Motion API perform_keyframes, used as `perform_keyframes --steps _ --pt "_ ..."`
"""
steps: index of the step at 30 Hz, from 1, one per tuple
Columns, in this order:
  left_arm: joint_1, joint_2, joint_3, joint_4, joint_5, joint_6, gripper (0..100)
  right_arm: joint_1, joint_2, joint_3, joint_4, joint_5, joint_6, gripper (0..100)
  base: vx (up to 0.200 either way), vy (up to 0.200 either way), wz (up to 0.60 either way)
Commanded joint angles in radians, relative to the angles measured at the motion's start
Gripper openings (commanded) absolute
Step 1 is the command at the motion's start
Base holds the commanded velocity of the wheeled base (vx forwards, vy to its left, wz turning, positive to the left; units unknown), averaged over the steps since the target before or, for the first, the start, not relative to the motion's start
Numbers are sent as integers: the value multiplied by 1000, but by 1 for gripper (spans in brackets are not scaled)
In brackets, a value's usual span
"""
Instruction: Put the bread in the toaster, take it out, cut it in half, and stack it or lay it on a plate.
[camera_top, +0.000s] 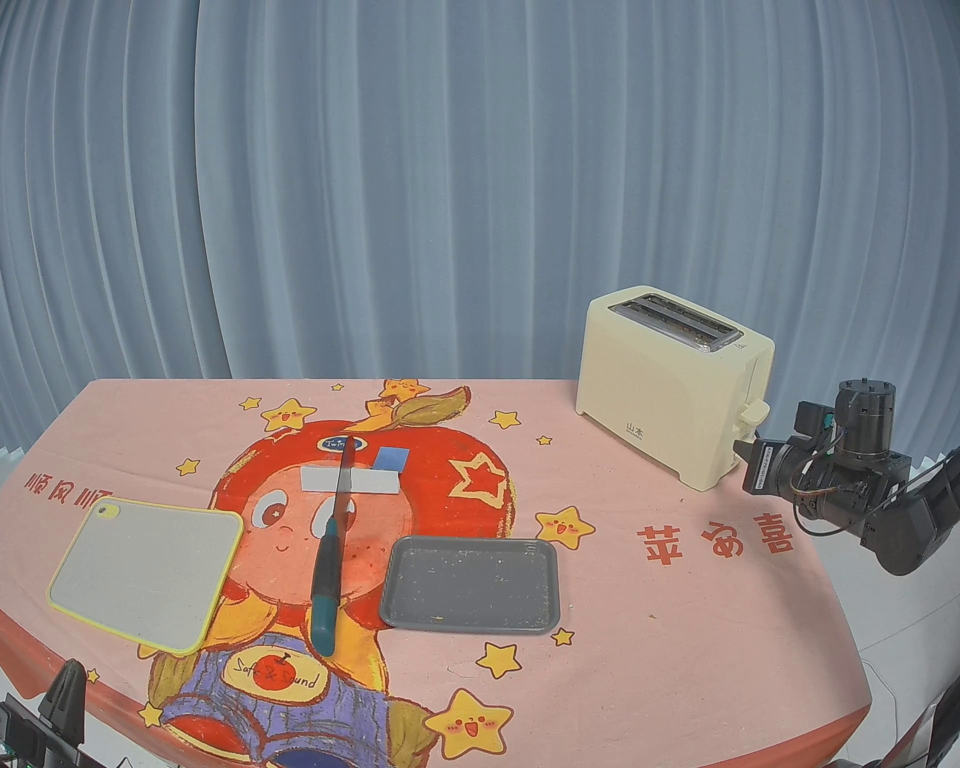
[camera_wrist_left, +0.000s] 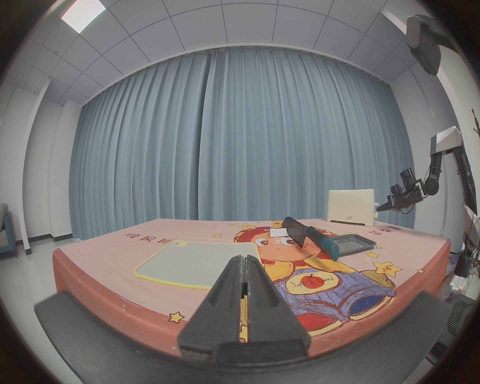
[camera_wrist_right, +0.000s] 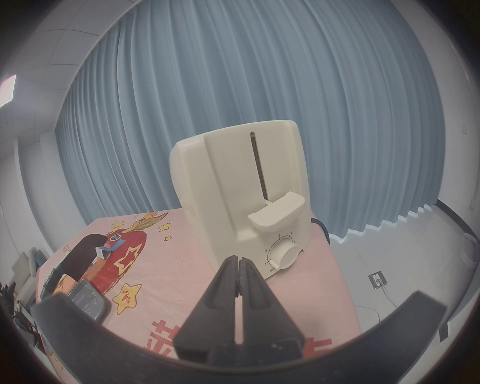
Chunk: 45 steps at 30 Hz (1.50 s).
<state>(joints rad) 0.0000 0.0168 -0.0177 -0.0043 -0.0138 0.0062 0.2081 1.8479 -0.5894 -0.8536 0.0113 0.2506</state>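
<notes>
Toaster (camera_top: 670, 385) stands at 2 o'clock on the tabletop (camera_top: 650, 640). Its long axis runs roughly 10-to-4, slots (camera_top: 678, 322) on top. The lever (camera_wrist_right: 276, 212) is on the 4 o'clock end, low on its track.

Bread: cannot tell whether it sits in the slots. Judging by the low lever, it is likely down inside.

Right tool (camera_wrist_right: 239, 264): fingers pressed together, gripping nothing. It hangs just off the tabletop edge at the toaster's 4 o'clock end, tips aimed at that end face. The lever is just above and ahead of the tips, near but apart.

Left tool (camera_wrist_left: 245, 265): closed and empty, at the tabletop's 7 o'clock corner, well apart from the toaster.

Knife (camera_top: 328, 560) lies blade toward 12, handle toward 6, between the board (camera_top: 145, 572) at 9 and the grey tray (camera_top: 470, 585) at centre.

Judgement: the right arm is much the nearer to the toaster, so the lever work falls to it. The coming move turns on the small gap between the tips and the underside of the lever. A lift from below looks likely to free the bread. Risk: closed tips slide off the lever's rounded edge.
</notes>
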Motion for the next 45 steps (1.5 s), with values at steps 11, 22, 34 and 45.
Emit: perform_keyframes --steps 11,22,34,45 --pt "0 -9 18 0 0 0 0 -29 68 -20 -1 -1 1 0 0 0 0" --pt "0 -9 18 0 0 0 0 -33 79 -21 -1 -1 1 0 0 0 0" --pt "0 -9 18 0 0 0 0 -41 94 -33 -1 -1 2 0 0 0 0" --pt "0 -9 18 0 0 0 0 -44 105 -35 -2 -1 4 0 0 0 0"
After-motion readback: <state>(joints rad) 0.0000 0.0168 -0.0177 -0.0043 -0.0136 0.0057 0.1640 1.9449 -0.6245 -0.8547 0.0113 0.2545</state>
